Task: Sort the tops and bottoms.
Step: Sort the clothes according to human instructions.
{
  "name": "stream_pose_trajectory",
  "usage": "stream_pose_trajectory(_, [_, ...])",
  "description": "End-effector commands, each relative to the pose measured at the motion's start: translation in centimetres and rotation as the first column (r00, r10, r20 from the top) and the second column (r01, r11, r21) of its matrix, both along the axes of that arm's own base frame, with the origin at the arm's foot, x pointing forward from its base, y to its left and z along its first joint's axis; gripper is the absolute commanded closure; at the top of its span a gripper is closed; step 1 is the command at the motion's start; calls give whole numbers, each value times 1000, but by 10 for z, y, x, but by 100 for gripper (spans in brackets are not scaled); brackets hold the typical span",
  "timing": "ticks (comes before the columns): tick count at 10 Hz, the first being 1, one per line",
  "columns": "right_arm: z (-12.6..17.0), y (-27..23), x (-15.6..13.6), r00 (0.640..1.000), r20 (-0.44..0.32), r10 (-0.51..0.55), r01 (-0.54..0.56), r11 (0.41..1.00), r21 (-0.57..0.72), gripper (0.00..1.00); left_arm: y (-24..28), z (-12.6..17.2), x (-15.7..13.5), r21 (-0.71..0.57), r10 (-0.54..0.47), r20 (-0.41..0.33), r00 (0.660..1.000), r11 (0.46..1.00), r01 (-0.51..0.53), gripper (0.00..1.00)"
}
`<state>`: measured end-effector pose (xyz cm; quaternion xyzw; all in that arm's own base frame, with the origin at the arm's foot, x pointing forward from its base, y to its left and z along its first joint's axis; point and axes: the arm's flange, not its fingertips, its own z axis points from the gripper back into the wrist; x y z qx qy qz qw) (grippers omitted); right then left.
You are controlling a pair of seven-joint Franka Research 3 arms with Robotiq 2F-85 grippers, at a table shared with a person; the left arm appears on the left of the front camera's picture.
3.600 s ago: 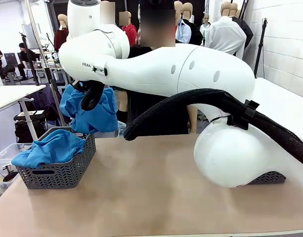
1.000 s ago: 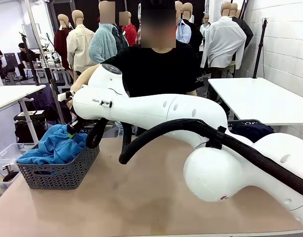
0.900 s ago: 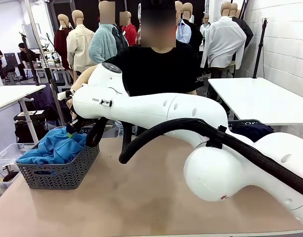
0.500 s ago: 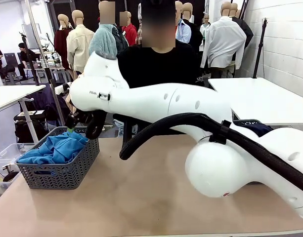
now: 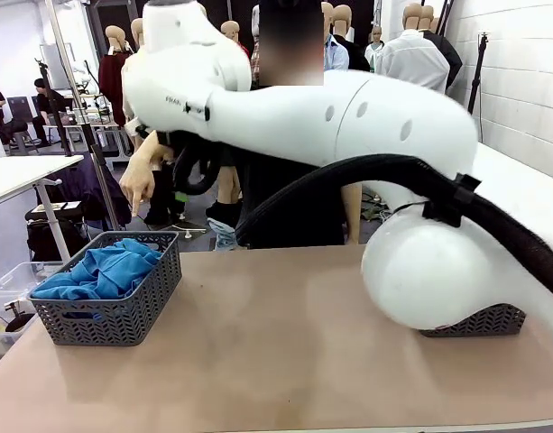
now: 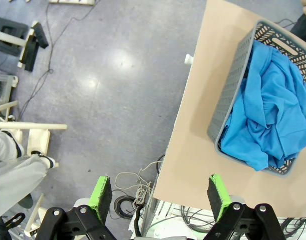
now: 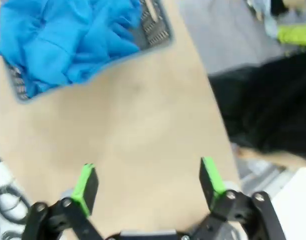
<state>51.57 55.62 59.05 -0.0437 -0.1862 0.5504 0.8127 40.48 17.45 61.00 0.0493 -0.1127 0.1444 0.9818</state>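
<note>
Tops (image 5: 109,271), bright sky-blue and crumpled, lie heaped in the grey mesh basket (image 5: 109,317) at the left end of the table (image 5: 276,352); the left wrist view shows the same blue pile (image 6: 270,120) filling its basket (image 6: 227,107) almost to the rim. A second basket (image 5: 479,320) sits at the right end, mostly hidden behind the right arm's base, so what it holds cannot be told. The right hand (image 7: 148,182) hangs above bare table near the blue basket, its green pads (image 7: 85,182) well apart with nothing between them. The left hand (image 6: 157,192) is likewise spread wide and empty, looking down over the table's edge at the floor. A person stands at the far side, one hand (image 5: 139,185) pointing down near the basket. The step in hand looks like clearing away after a drop: the arm should lift straight up so no loose fold catches a finger, then swing clear of the person before turning towards whatever garment comes next.
</note>
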Motion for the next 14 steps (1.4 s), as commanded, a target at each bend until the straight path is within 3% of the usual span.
stream_pose_trajectory(1, [1, -26, -5, 977, -26, -211, 211, 978, -8, 0, 0, 0, 0, -2, 17, 12, 1000, 1000, -17, 0])
stream_pose_trajectory(2, [-9, -54, -20, 959, -54, -279, 279, 960, 0, 0, 0, 0, 0, -2, 17, 12, 1000, 1000, -17, 0])
stream_pose_trajectory(3, [-14, -60, -27, 959, -23, -283, 283, 959, 27, 0, 0, 0, 0, -2, 17, 12, 1000, 1000, -17, 0])
stream_pose_trajectory(4, [16, -29, 7, 984, -28, -177, 177, 984, -11, 0, 0, 0, 0, -2, 17, 12, 1000, 1000, -17, 0])
stream_pose_trajectory(13, [17, -30, 7, 982, -41, -185, 185, 983, -8, 0, 0, 0, 0, 0, 0, 0, 1000, 1000, 0, 0])
stream_pose_trajectory(14, [33, -60, -15, 983, 10, -184, 184, 983, -24, 0, -26, 5, 7, 41, -50, 31, 998, 998, 48, 0])
